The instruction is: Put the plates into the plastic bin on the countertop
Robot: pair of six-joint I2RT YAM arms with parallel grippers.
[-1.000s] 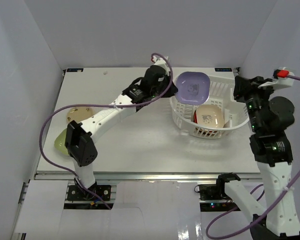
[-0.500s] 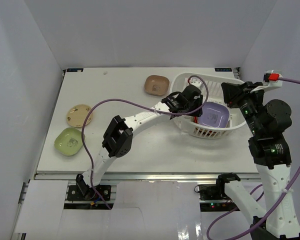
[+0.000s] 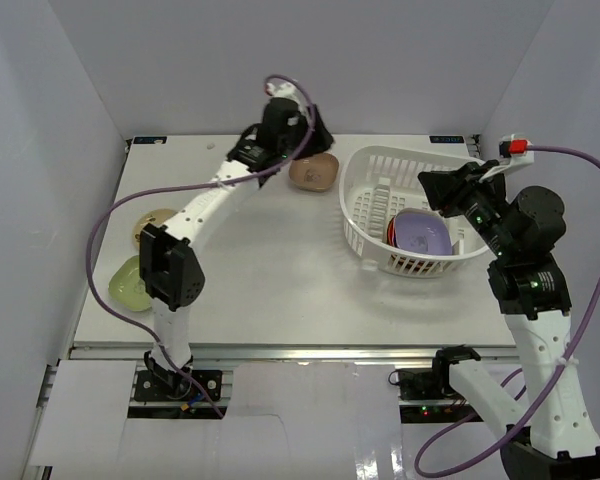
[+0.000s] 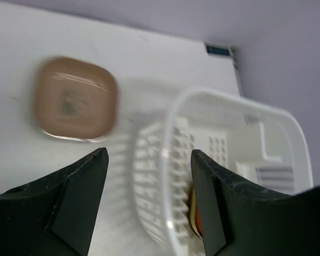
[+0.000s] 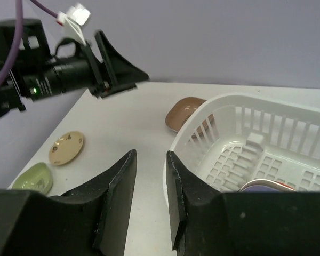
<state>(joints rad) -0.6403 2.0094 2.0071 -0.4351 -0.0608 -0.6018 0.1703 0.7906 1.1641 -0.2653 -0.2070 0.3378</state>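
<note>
Hovering over the far side of the broad white countertop (image 3: 280, 290), the left gripper (image 3: 313, 140) stands with its jaws spread wide and nothing between them. Its wrist view shows the two dark fingers (image 4: 77, 197) far apart, with only tabletop and white lattice in the gap. Just beside that claw the brown rounded-square plastic plate (image 3: 313, 172) lies flat on the countertop, close to the left end of the large white slotted plastic bin (image 3: 365, 215); the left wrist view shows a strip of bare table between plate and bin. Inside the bin, toward its near right part, rests the lavender rounded-square plate (image 3: 422, 232), right way up, and a red-orange dish edge (image 3: 392, 233) peeks out from under its left side. The right gripper (image 3: 435, 187) hangs above the bin's right rim, its jaws only narrowly parted and empty; its wrist view shows a slim gap between the fingers (image 5: 114, 197). At the left side of the countertop sit the round beige plate (image 3: 152, 222) and, nearer the front edge, the pale green plate (image 3: 123, 287), both partly hidden by the left arm (image 3: 210, 195) and well apart from the bin.
</note>
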